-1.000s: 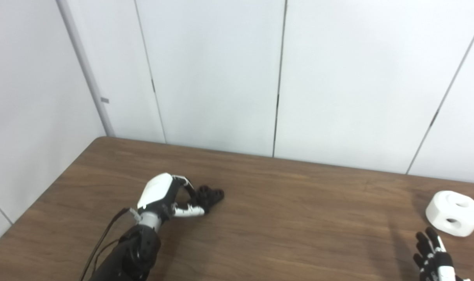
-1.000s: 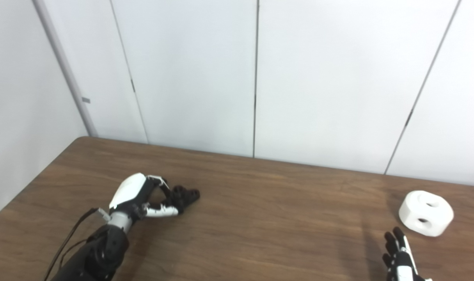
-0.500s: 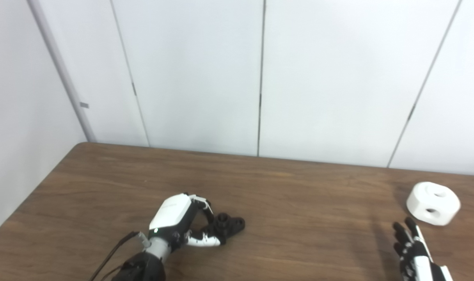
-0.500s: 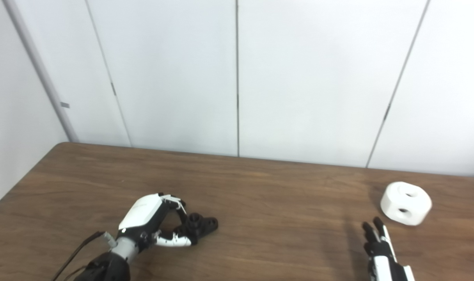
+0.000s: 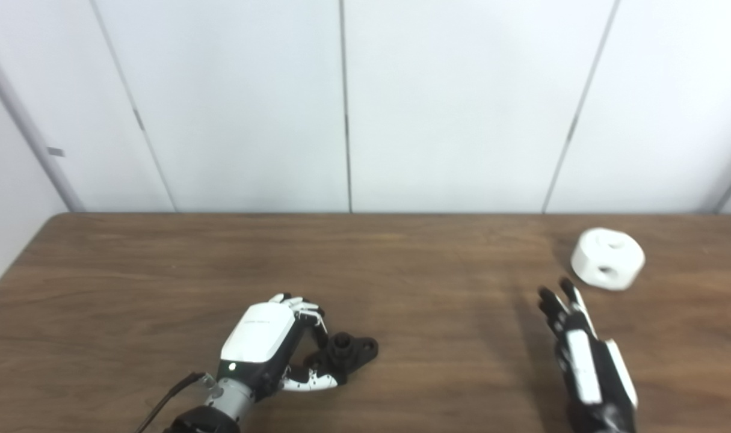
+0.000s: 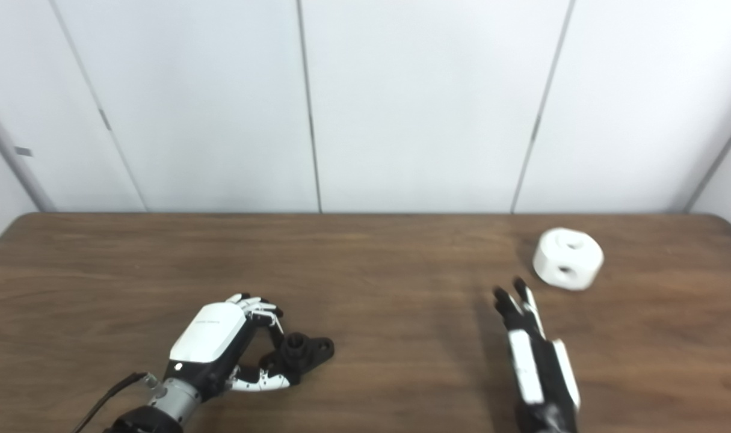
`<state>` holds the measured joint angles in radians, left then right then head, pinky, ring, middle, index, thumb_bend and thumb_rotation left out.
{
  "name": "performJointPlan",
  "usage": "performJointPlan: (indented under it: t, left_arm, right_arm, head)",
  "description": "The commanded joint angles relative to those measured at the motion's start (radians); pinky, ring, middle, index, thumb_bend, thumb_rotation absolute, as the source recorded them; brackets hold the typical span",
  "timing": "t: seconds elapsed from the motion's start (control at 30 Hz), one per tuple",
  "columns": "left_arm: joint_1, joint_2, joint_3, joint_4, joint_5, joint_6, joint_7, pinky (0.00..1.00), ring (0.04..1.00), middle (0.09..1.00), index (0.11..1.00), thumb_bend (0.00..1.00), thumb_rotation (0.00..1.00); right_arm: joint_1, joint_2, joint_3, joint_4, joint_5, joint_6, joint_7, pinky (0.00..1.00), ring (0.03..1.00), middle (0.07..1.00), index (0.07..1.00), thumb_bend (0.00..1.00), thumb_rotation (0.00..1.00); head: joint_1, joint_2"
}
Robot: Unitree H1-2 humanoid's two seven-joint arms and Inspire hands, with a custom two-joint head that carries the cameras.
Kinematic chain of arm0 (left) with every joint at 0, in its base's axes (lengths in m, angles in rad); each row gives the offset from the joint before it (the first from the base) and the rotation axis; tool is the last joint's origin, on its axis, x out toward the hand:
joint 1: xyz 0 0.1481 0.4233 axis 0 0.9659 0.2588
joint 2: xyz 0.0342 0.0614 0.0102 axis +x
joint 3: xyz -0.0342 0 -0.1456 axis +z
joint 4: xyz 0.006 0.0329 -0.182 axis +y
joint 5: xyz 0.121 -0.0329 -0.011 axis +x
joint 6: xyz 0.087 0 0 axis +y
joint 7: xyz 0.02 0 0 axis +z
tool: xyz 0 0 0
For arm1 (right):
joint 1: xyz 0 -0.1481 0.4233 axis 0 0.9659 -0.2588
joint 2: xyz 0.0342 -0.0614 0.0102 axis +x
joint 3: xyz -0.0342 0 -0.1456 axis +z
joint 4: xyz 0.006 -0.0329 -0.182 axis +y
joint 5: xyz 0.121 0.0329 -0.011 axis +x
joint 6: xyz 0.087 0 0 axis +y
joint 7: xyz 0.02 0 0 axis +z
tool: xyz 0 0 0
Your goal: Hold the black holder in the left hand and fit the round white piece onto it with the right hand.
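Left eye view showed your left robot hand (image 5: 266,340) gripping the black plastic holder (image 5: 346,352); your open right robot hand (image 5: 582,355) next needed the round white piece (image 5: 607,258).

Camera panned right. Right hand (image 5: 585,361) has come further up into view, fingers extended, now nearer the round white piece (image 5: 607,267), which lies just beyond its fingertips, not touching.

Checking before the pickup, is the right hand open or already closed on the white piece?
Open. The right hand has its fingers stretched out flat, short of the white piece, which sits apart on the table.
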<state>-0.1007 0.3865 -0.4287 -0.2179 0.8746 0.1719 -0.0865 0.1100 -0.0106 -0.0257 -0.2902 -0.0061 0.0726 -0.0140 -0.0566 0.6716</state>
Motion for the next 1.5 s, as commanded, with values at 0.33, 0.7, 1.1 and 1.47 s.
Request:
performJointPlan:
  t: [0.33, 0.7, 1.1, 1.47]
  left_arm:
    - [0.096, -0.043, -0.033, -0.015, 0.088, -0.102, 0.063, 0.96, 0.856, 0.775, 0.485, 0.52, 0.05]
    - [0.131, -0.082, -0.039, -0.018, 0.134, -0.122, 0.079, 0.98, 0.86, 0.777, 0.486, 0.52, 0.05]
    - [0.133, -0.11, -0.03, 0.001, 0.145, -0.13, 0.091, 0.95, 0.853, 0.774, 0.486, 0.52, 0.05]
    - [0.125, -0.111, -0.026, 0.023, 0.146, -0.132, 0.102, 0.95, 0.854, 0.777, 0.486, 0.52, 0.05]
  right_arm:
    - [-0.05, 0.031, 0.015, -0.119, -0.04, 0.065, -0.024, 1.0, 0.925, 0.913, 1.0, 0.59, 0.95]
    - [-0.051, 0.005, -0.002, -0.162, -0.068, 0.137, -0.028, 1.0, 0.914, 0.912, 0.974, 0.61, 0.94]
    - [-0.058, -0.028, -0.053, -0.166, -0.085, 0.154, -0.048, 0.98, 0.911, 0.907, 0.926, 0.53, 0.68]
    - [-0.1, -0.158, -0.089, -0.192, -0.37, 0.268, -0.071, 0.95, 0.929, 0.896, 0.836, 0.75, 0.49]
  head:
    - [-0.04, 0.059]
    - [-0.067, 0.076]
    - [-0.085, 0.061]
    - [-0.134, 0.015]
